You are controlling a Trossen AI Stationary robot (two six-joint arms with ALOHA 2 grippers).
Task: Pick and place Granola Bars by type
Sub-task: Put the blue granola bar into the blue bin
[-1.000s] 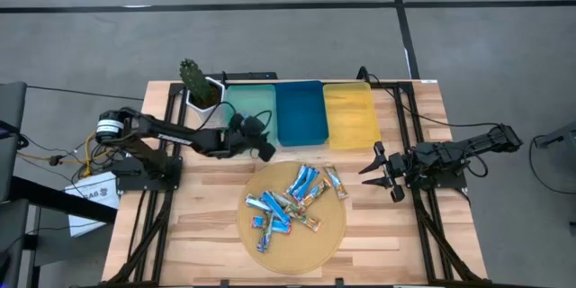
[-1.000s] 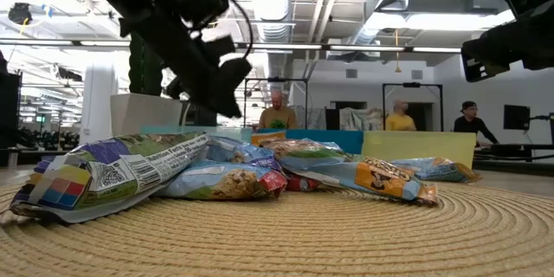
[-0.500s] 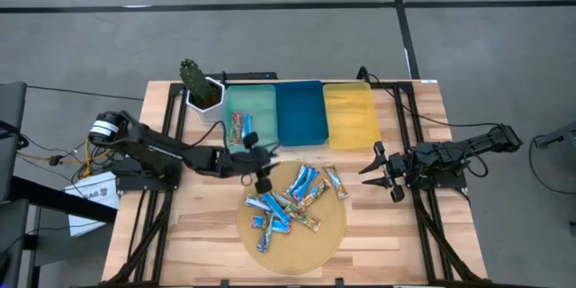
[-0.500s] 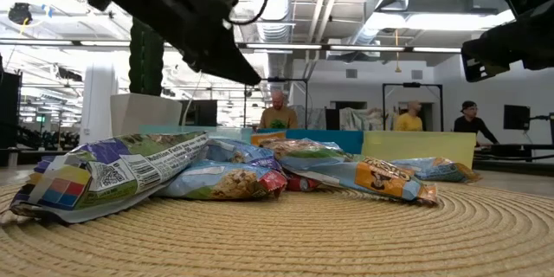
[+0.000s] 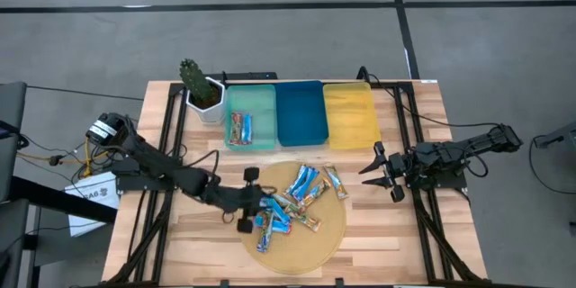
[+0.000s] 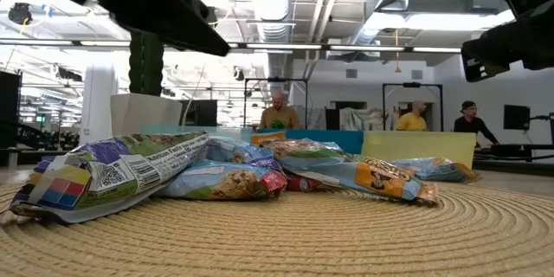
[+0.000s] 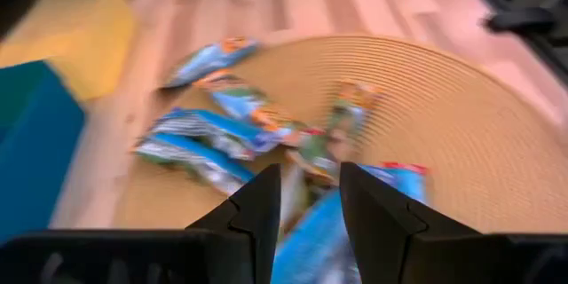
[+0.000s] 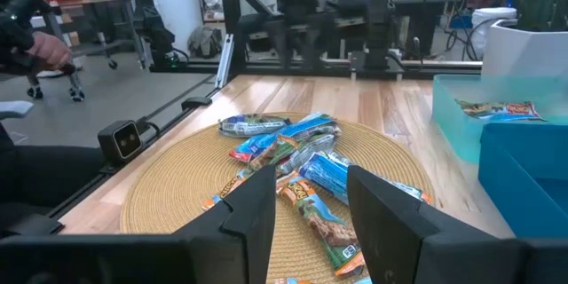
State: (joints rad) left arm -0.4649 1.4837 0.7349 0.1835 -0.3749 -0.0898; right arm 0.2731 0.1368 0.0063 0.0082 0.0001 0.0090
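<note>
Three trays in a row at the far side of the table: teal tray (image 5: 249, 117) on the left, blue tray (image 5: 301, 113) in the middle, yellow tray (image 5: 351, 115) on the right. One potted cactus (image 5: 199, 86) stands just left of the teal tray.

Granola Bars (image 5: 288, 204): a loose heap on the round woven mat (image 5: 319, 238), near-centre of the table. About ten in the heap, mostly blue-white; the exact count is uncertain where they overlap. Two more bars (image 5: 239, 129), one red and tan, one blue, lie inside the teal tray. Blue and yellow trays hold no bars.

Left gripper (image 5: 249, 200): reaches over the left edge of the mat, right at the heap. Fingers (image 7: 257, 217) parted by a narrow gap, nothing pinched between them; bars lie below.

Right gripper (image 5: 377, 170): rests at the right side of the table, just right of the mat, apart from the bars. Fingers (image 8: 256, 209) spread, holding nothing.

Three people visible in the room beyond the table.
</note>
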